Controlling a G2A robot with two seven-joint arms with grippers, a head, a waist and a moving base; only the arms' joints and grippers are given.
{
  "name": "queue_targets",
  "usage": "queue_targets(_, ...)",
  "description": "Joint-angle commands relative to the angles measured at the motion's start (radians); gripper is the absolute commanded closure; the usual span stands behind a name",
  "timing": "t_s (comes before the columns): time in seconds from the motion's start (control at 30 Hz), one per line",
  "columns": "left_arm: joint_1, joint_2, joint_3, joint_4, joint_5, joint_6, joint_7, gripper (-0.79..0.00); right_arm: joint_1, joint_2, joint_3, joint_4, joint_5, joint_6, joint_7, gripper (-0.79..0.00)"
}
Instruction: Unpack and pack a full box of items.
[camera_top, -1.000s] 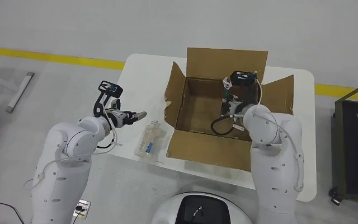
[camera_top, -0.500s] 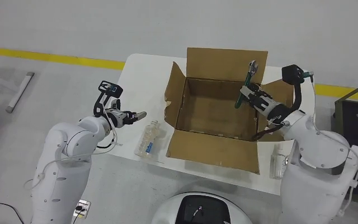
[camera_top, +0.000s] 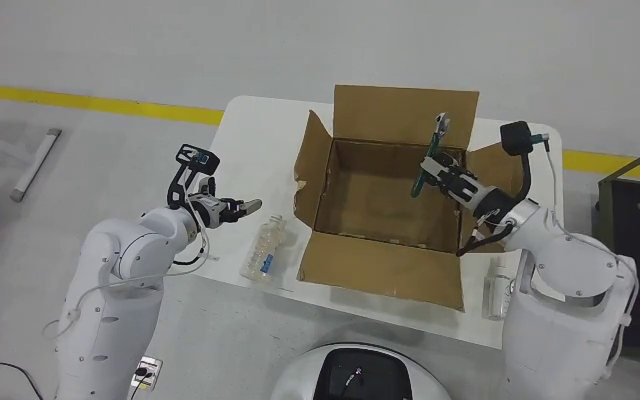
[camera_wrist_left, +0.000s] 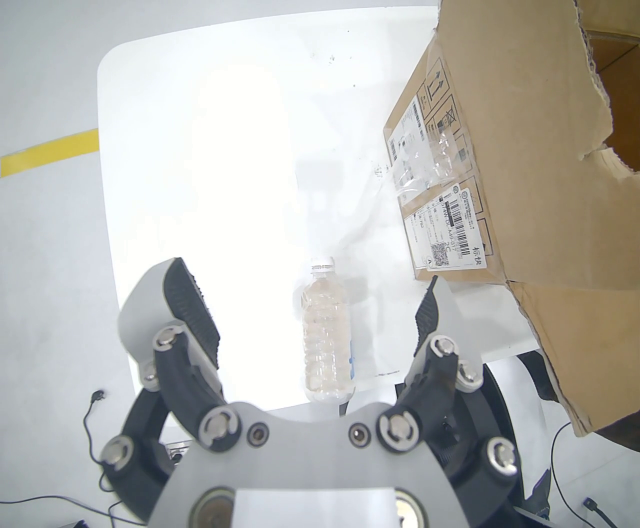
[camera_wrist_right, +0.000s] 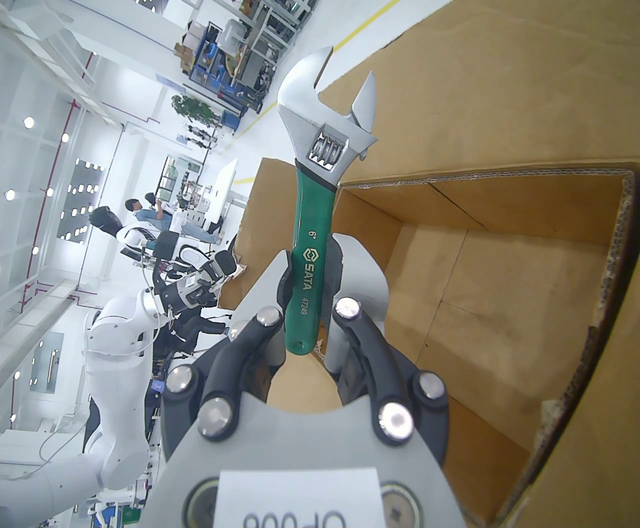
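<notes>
Seemingly unpacking: right claw (camera_wrist_right: 310, 280) grips the wrench (camera_wrist_right: 320, 145) over the box (camera_top: 380, 270); next, it probably needs setting on the surface (camera_top: 260, 130). Left claw (camera_wrist_left: 305, 290) gapes wide above a bottle (camera_wrist_left: 327, 340).

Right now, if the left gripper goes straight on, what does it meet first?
Probably the clear bottle lying on the table: the left wrist view shows it centred between the left gripper's open fingers. Depth is unclear; it might instead pass over it toward the cardboard box.

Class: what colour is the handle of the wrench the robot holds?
Green; the wrench shows best in the right wrist view.
</notes>
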Motion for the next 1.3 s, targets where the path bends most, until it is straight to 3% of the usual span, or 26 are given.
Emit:
queue_targets(0.0, 0.0, 0.0, 0.0, 0.0, 0.0, 0.0, 0.0, -0.785, 0.0, 0.0, 0.0, 0.0, 0.0, 0.0, 0.0, 0.0)
queue_targets(0.27, 0.0, 0.0, 0.0, 0.0, 0.0, 0.0, 0.0, -0.785, -0.025, 0.016, 0.024, -0.036, 0.05, -0.005, -0.062, 0.0)
queue_targets(0.67, 0.0, 0.0, 0.0, 0.0, 0.0, 0.0, 0.0, -0.785, -0.097, 0.065, 0.295, -0.184, 0.175, 0.009, -0.078, 0.0)
queue_targets(0.97, 0.0, 0.0, 0.0, 0.0, 0.0, 0.0, 0.0, -0.785, -0.188, 0.111, 0.428, -0.214, -0.006, 0.017, -0.015, 0.0)
queue_targets(1.27, 0.0, 0.0, 0.0, 0.0, 0.0, 0.0, 0.0, -0.785, -0.31, 0.133, 0.345, -0.113, -0.212, 0.041, 0.0, 0.0)
